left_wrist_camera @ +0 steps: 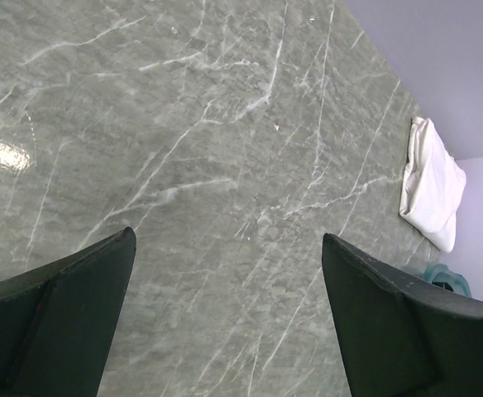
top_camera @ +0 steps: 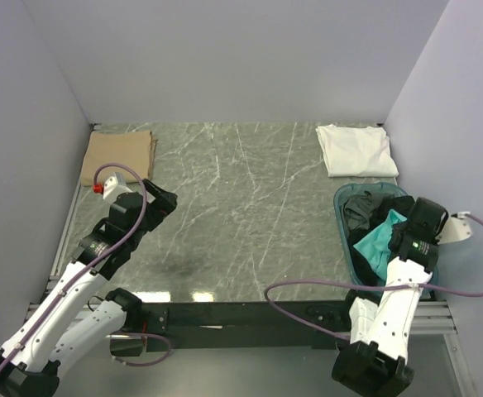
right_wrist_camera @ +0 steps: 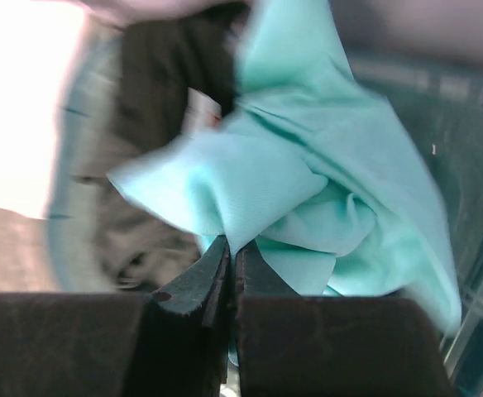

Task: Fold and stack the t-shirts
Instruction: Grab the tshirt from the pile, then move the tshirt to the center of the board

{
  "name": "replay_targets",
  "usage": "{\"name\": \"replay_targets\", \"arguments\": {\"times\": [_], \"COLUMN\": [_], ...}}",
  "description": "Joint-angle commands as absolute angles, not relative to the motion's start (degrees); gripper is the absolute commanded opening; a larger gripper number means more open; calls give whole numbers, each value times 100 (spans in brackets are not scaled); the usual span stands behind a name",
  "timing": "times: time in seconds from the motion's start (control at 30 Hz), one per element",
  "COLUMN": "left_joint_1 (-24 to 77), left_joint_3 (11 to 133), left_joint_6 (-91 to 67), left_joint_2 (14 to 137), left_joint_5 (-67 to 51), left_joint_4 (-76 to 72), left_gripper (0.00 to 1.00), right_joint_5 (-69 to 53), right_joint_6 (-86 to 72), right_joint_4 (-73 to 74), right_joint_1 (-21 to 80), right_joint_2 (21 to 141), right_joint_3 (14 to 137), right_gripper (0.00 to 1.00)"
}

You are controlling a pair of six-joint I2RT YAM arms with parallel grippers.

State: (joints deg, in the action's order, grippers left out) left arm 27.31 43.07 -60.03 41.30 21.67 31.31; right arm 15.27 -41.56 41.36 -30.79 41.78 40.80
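A teal t-shirt (top_camera: 376, 246) lies crumpled in the blue-green tub (top_camera: 341, 222) at the right, over dark grey t-shirts (top_camera: 361, 212). My right gripper (right_wrist_camera: 231, 246) is shut on a fold of the teal t-shirt (right_wrist_camera: 308, 190) above the tub. A folded white t-shirt (top_camera: 355, 150) lies at the far right; it also shows in the left wrist view (left_wrist_camera: 430, 184). A folded tan t-shirt (top_camera: 117, 155) lies at the far left. My left gripper (left_wrist_camera: 225, 248) is open and empty over bare marble, near the left side of the table.
The table is grey-green marble (top_camera: 241, 207) with purple-grey walls on three sides. The tub's rim (left_wrist_camera: 447, 275) shows at the edge of the left wrist view. Purple cables loop beside both arms.
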Motion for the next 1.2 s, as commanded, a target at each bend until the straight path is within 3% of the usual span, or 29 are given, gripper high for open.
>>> {"name": "replay_targets", "arguments": {"times": [0.0,0.13,0.37,0.6,0.87,1.17], "left_joint_1": [2742,2742,2742,2742,2742,2742], "left_joint_3": [4280,4254,4236,4315,4351,4210], "left_joint_6": [-5704,-5616,-5634,-5599,-5493,-5546], "left_joint_2": [4052,4008,4052,4245,4263,3877], "left_joint_5": [2091,2022,2048,2057,1907,1758], "left_joint_4": [2909,2813,2822,2883,2830,2891], "left_gripper": [99,99,100,99,99,99], "right_joint_5": [1828,1679,301,-1229,-632,-712], "right_joint_6": [-3772,-3402,-3138,-3103,-2426,-2030], "right_joint_4": [4421,4456,3710,3489,3602,2902], "right_joint_1": [-3111,-3111,-3111,-2910,171,2582], "right_joint_2": [3921,3832,3867,5016,6877,8874], "right_joint_3": [4998,5729,7028,8717,11324,13656], "right_gripper": [0,0,0,0,0,0]}}
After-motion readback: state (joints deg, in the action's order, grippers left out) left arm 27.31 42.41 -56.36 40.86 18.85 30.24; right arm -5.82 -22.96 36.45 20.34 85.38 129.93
